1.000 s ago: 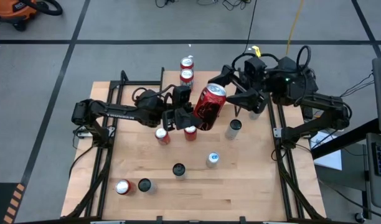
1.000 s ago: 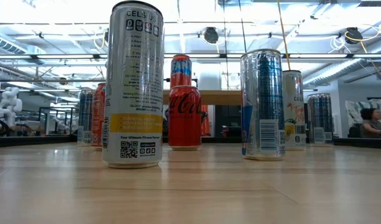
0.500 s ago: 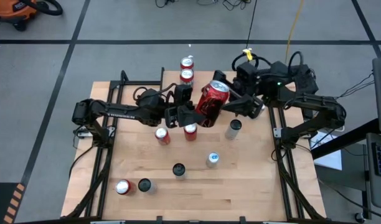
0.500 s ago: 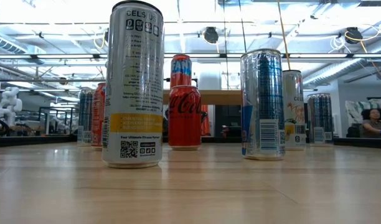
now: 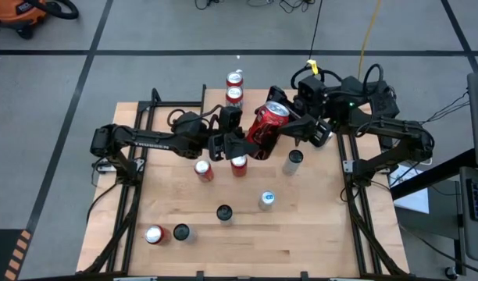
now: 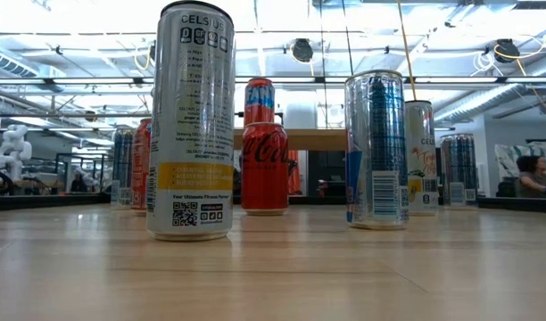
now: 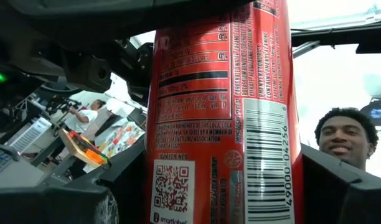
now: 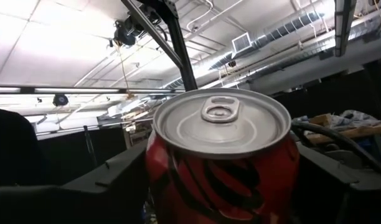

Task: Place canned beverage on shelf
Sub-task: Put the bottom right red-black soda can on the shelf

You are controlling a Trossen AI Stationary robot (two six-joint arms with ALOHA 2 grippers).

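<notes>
A red cola can hangs tilted above the middle of the table, its top toward the far right. My left gripper is shut on its lower part and my right gripper on its top end; the right wrist view looks onto the silver lid. The shelf stands at the table's far edge, and a red can stands on its wooden top. My left gripper pinches the can's lower wall between its two fingers, one on each side. It comes from the table's left, slanting upward. The can is lifted clear of the table and tilted. My right gripper has the can's upper wall, just under the lid's rim, between its two fingers. It comes from the table's right, slanting upward, and looks onto the lid. The can hangs clear between both grippers.
Several cans stand on the tabletop: two red ones below the held can, a tall white one, a blue one, and others toward the near left. People show beyond the table.
My right gripper has stayed almost in place at the can's top, and its fingers, wide apart a second ago, have shut onto the can's upper end. My left gripper has kept the can in place, tilted and clear of the table.
</notes>
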